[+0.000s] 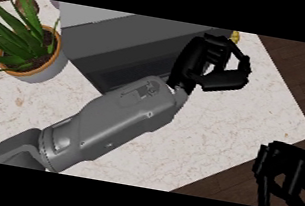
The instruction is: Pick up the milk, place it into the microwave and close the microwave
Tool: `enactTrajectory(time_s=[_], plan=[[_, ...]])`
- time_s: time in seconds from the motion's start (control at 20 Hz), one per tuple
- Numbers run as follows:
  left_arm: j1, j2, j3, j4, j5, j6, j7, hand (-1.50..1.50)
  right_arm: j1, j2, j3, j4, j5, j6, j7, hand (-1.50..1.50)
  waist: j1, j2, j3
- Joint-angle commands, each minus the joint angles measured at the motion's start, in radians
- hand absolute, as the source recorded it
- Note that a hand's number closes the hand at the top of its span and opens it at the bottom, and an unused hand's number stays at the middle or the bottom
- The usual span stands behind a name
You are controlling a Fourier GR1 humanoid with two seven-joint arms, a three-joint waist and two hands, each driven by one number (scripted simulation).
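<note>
The left hand [214,67] sits in the upper middle of the frame, at the right end of the microwave [122,36]. Its fingers are curled inward toward the thumb, and nothing shows between them, so it reads as closed on nothing. The hand lies over the microwave's right corner, close against its dark front; whether it touches the door cannot be told.

The grey forearm runs from the lower left of the frame diagonally up to that hand, crossing the pale counter [259,112] and covering part of the microwave's front.

The milk is nowhere visible: not on the counter, not in either hand. It may be inside the microwave already, or hidden under the arm; that cannot be settled from this view. Given the hand's place at the microwave, the step in hand is probably the closing of the door. If so, the next move calls for a push on the door's free edge until it meets the body, with the fingers kept clear of the gap.

The right hand [289,178] shows at the lower right of the frame, beyond the counter's edge over the dark floor, fingers bent and curled, resting.

At the upper left stands a potted plant [23,48] in a pale pot, well apart from the working hand.
</note>
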Motion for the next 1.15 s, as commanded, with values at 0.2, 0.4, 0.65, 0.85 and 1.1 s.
enactTrajectory(time_s=[0.2,0.4,0.65,0.85,1.1], plan=[[0.127,0.001,0.121,0.09,0.181,-0.089,-0.019,1.5,0.082,0.032,0.061,-0.073,0.0,-0.017,0.005,1.5,0.049,0.006,-0.002],[0.167,0.002,0.115,0.117,0.214,-0.163,-0.04,1.5,0.121,0.058,0.085,-0.116,0.01,-0.049,0.006,1.5,0.081,-0.001,-0.004],[0.176,0.012,0.083,0.15,0.229,-0.235,-0.055,1.5,0.164,0.086,0.118,-0.163,0.032,-0.091,0.017,1.5,0.103,-0.001,-0.004],[0.206,0.026,0.058,0.168,0.239,-0.302,-0.076,1.5,0.2,0.107,0.144,-0.211,0.055,-0.129,0.025,1.5,0.122,-0.007,-0.005],[0.213,0.021,0.038,0.195,0.251,-0.354,-0.096,1.5,0.242,0.124,0.175,-0.262,0.09,-0.17,0.04,1.5,0.122,-0.011,-0.005]])
